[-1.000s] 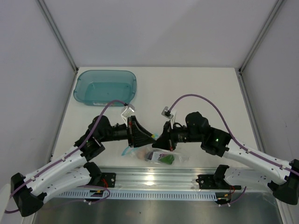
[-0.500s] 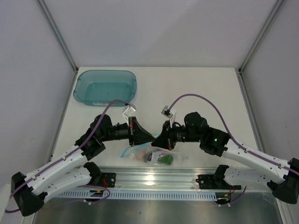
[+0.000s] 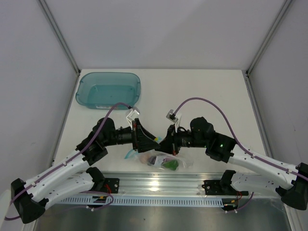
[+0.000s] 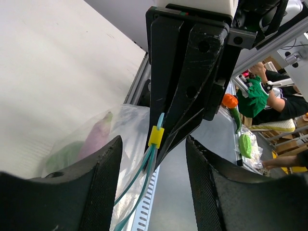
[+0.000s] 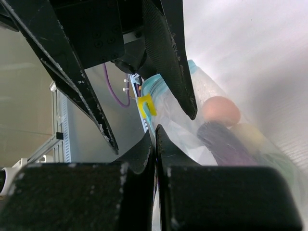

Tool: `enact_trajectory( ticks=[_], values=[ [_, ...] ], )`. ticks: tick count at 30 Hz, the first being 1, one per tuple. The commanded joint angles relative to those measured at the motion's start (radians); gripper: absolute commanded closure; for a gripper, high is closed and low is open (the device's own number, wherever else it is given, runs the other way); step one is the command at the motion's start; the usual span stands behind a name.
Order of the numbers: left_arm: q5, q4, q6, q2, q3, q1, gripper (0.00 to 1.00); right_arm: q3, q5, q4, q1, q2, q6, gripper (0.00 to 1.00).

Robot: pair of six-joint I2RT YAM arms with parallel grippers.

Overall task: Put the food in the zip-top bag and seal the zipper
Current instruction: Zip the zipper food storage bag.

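Since the right claw (image 5: 155, 139) is pinched tight on the zipper strip (image 4: 159, 120) at the bag's mouth, I reckon its job is just to anchor that end and keep the strip taut. Left claw (image 4: 153, 144) faces it with its fingers (image 4: 103, 187) apart, one either side of the little yellow slider (image 4: 155, 137), not touching it as far as I can tell. Looks lined up to grab it and drag it along, but that's my guess.

Bag (image 3: 166, 161) lies at about 6 o'clock on the desk (image 3: 202, 91), right by the near edge between the two arms. Food's all inside: purple eggplant (image 5: 226, 144), pink ball (image 5: 220, 110), cream ball (image 5: 250, 137) and the green lump (image 3: 169, 165).

Only other thing is a teal tub (image 3: 108, 89) at 11 o'clock, well apart. What gets in the way is the claws themselves, nose to nose with little room, plus floppy plastic bunching by the slider. Can't tell how much of the mouth is sealed.
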Motion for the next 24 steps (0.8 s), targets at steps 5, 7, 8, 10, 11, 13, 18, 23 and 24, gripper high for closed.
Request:
enact_trajectory(
  ticks=[5, 7, 8, 10, 11, 13, 18, 23, 24],
  values=[
    [-0.022, 0.043, -0.017, -0.024, 0.026, 0.012, 0.53, -0.002, -0.005, 0.047, 0.014, -0.021, -0.002, 1.00],
    [-0.027, 0.043, -0.020, -0.032, 0.023, 0.017, 0.55, -0.007, -0.008, 0.050, 0.016, -0.020, -0.001, 1.00],
    [-0.030, 0.041, -0.021, -0.034, 0.022, 0.017, 0.60, -0.007, -0.009, 0.051, 0.016, -0.020, -0.001, 1.00],
    [-0.032, 0.040, -0.023, -0.035, 0.022, 0.023, 0.61, -0.008, -0.011, 0.054, 0.019, -0.020, -0.001, 1.00],
    [-0.033, 0.041, -0.024, -0.040, 0.025, 0.026, 0.63, -0.008, -0.011, 0.053, 0.019, -0.020, -0.001, 1.00],
    [-0.030, 0.051, -0.030, -0.044, 0.014, 0.037, 0.66, -0.008, -0.014, 0.051, 0.021, -0.021, -0.001, 1.00],
    [-0.001, 0.058, -0.035, -0.032, 0.022, 0.042, 0.72, -0.005, -0.014, 0.054, 0.022, -0.023, -0.001, 1.00],
    [0.025, 0.066, -0.037, -0.024, 0.020, 0.042, 0.80, 0.001, 0.000, 0.057, 0.022, -0.020, 0.001, 1.00],
    [0.031, 0.067, -0.037, -0.024, 0.017, 0.042, 0.81, 0.004, 0.003, 0.059, 0.022, -0.020, 0.001, 1.00]
  ],
)
